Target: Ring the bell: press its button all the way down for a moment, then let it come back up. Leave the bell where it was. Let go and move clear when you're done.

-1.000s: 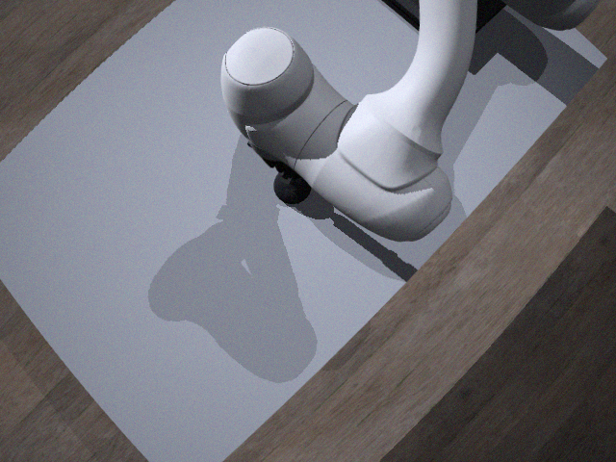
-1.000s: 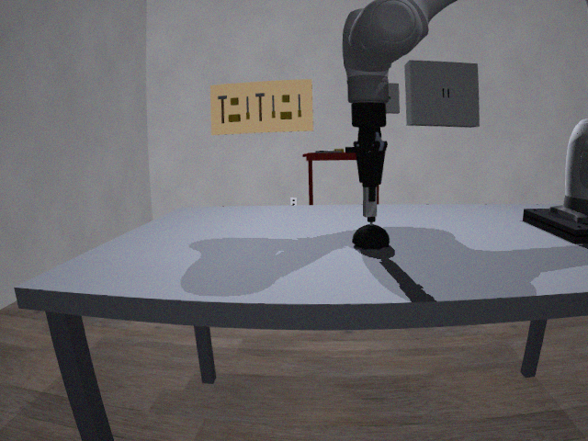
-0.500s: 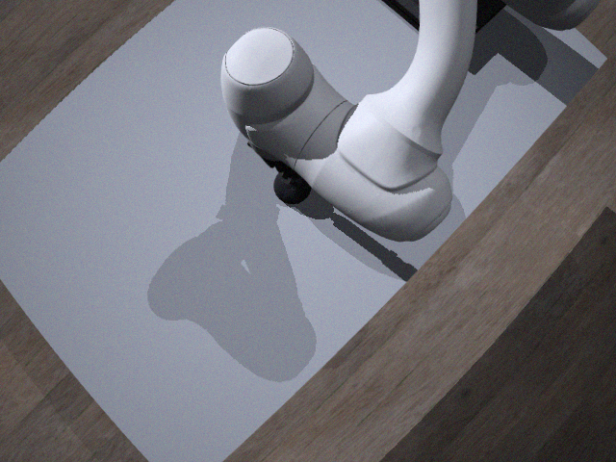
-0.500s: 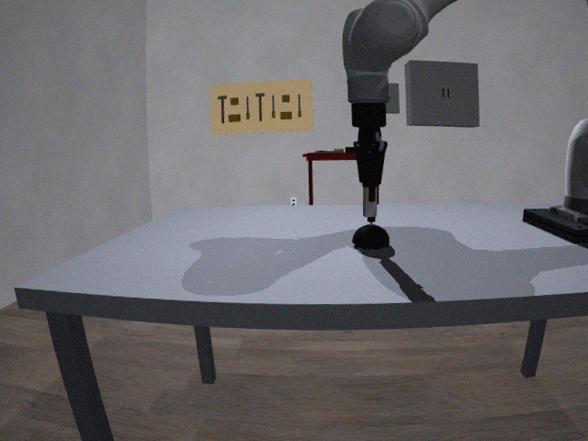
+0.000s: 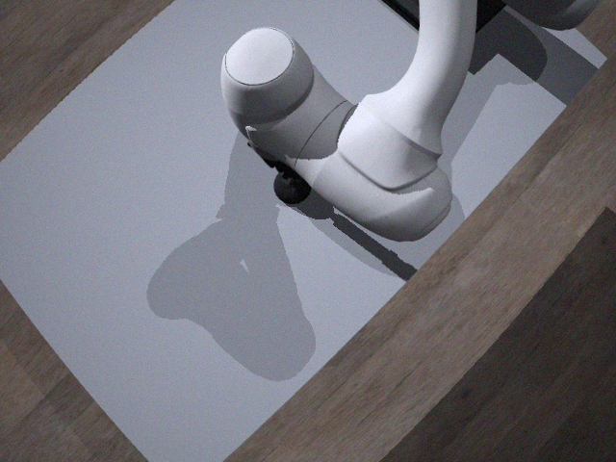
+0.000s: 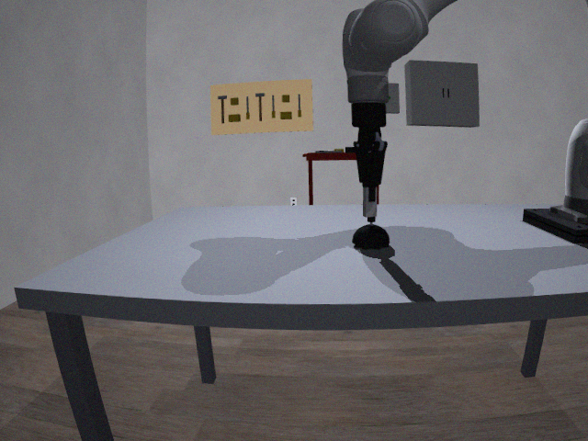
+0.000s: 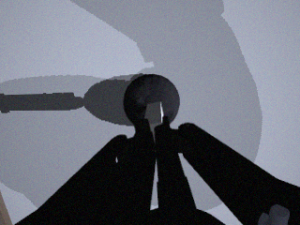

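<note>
I have the gripper pointing straight down with its fingers pressed together and nothing between them, the tips right at the button on top of the bell. The bell sits on the grey table a little right of centre in the exterior view, and just above centre in the wrist view, half hidden under my fingers. From the top camera most of its dark dome shows beside the wrist.

I judge it a small, rigid dome, light enough to skid on the smooth top if I push off-axis, so there is nothing to grasp: contact belongs on the button alone, straight down. Whether the button is fully down, I cannot tell.

Nothing crowds the bell. The arm's base plate is at the right edge, well apart; a red stand, a tool board and a wall cabinet are back by the wall
</note>
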Action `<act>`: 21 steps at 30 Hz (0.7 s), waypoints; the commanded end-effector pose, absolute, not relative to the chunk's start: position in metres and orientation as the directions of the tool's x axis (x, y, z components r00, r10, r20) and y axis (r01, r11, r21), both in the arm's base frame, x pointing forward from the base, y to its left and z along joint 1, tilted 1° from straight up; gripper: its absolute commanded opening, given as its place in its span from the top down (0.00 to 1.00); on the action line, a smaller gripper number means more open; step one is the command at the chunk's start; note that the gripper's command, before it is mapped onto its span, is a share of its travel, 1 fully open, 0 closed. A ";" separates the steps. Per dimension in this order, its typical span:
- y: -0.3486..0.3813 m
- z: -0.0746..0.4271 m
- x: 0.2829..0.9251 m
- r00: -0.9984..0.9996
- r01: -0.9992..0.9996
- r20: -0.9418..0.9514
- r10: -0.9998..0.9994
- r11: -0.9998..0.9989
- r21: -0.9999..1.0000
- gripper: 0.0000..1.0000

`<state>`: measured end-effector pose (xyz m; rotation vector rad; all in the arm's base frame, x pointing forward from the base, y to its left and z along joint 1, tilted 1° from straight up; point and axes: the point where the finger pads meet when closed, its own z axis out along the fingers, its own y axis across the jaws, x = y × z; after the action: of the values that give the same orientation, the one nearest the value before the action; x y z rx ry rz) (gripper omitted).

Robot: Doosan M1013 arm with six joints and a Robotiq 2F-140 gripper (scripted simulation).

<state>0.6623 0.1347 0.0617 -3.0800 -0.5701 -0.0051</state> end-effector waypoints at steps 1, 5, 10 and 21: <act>0.135 0.062 0.662 0.934 0.358 0.005 0.358 -0.934 -0.009 1.00; 0.135 0.062 0.662 0.934 0.358 0.005 0.358 -0.934 -0.009 1.00; 0.135 0.058 0.662 0.934 0.358 0.005 0.358 -0.934 -0.009 1.00; 0.135 0.058 0.662 0.934 0.358 0.005 0.358 -0.934 -0.009 1.00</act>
<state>0.6626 0.1348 0.0589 -3.0801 -0.5701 -0.0061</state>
